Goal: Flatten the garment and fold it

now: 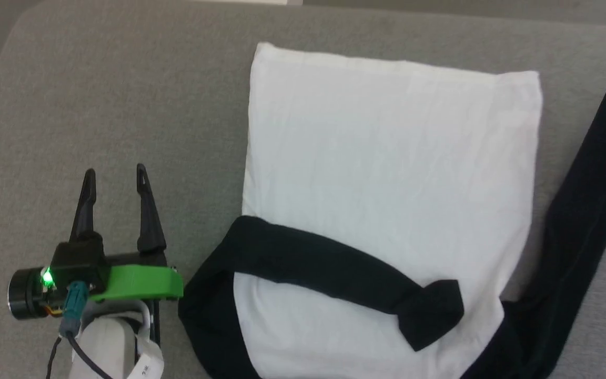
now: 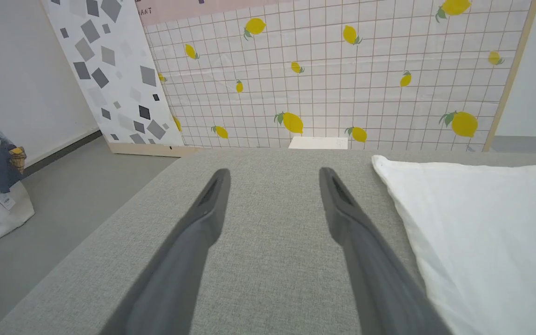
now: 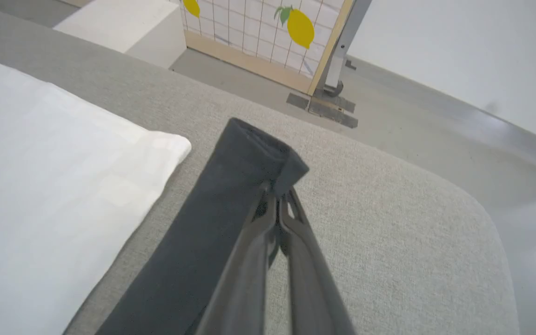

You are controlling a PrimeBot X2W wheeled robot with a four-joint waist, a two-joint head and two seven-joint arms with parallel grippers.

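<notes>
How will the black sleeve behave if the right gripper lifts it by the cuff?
Likely floppy: the sleeve lies limp and flat, so it should hang and drape rather than hold shape. Probably light; the right gripper pinches just a cuff corner, which curls up. It may drag the white body, since it rests loose on the grey cushion.

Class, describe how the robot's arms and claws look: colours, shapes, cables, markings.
The left claw has two long, tapering black fingers on a black base with a green bracket, a glowing green light, a teal plug with black cable, and a pale forearm. The right claw has dark grey fingers with slotted tips.
</notes>
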